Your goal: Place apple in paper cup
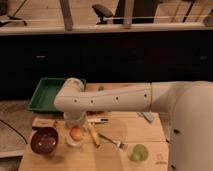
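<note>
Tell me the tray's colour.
Green tray, best seen in the camera view. The hand hangs just above the apple.

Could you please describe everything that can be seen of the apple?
The apple is a small round fruit, orange-red with a paler yellowish patch. It sits upright at the mouth of the short whitish paper cup, about filling its rim, on the wooden table beside the dark bowl. The shut pincer hangs directly above it; whether it touches the apple cannot be told.
</note>
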`<act>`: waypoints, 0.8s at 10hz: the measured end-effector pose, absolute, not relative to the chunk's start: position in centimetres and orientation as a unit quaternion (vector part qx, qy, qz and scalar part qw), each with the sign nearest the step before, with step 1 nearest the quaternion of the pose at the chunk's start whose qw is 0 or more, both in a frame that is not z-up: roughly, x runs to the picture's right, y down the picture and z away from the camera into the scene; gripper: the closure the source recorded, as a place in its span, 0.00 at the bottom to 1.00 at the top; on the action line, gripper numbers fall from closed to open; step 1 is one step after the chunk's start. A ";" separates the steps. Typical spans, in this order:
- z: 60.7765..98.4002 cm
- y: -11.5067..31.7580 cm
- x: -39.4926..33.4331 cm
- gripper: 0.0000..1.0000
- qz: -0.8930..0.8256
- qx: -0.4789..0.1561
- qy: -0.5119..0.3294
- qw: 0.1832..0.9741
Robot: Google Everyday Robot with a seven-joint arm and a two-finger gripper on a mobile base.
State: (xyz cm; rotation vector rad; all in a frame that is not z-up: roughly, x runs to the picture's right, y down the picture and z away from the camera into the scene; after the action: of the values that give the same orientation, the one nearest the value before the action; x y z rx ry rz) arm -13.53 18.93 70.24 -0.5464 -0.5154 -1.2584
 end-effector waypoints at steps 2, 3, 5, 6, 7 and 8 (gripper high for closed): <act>70.3 19.0 -13.8 1.00 -0.571 -0.249 -0.241 0.744; 70.3 19.1 -13.8 1.00 -0.570 -0.249 -0.243 0.745; 70.4 19.1 -13.9 0.99 -0.567 -0.248 -0.246 0.746; 70.5 19.1 -13.8 0.99 -0.564 -0.248 -0.248 0.747; 70.6 19.1 -13.8 0.97 -0.562 -0.247 -0.251 0.748; 70.6 19.2 -13.9 0.97 -0.561 -0.247 -0.253 0.748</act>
State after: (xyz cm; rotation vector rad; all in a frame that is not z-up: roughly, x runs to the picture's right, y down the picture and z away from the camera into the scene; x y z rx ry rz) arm -13.89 19.17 70.60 -0.5399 -0.5526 -1.2275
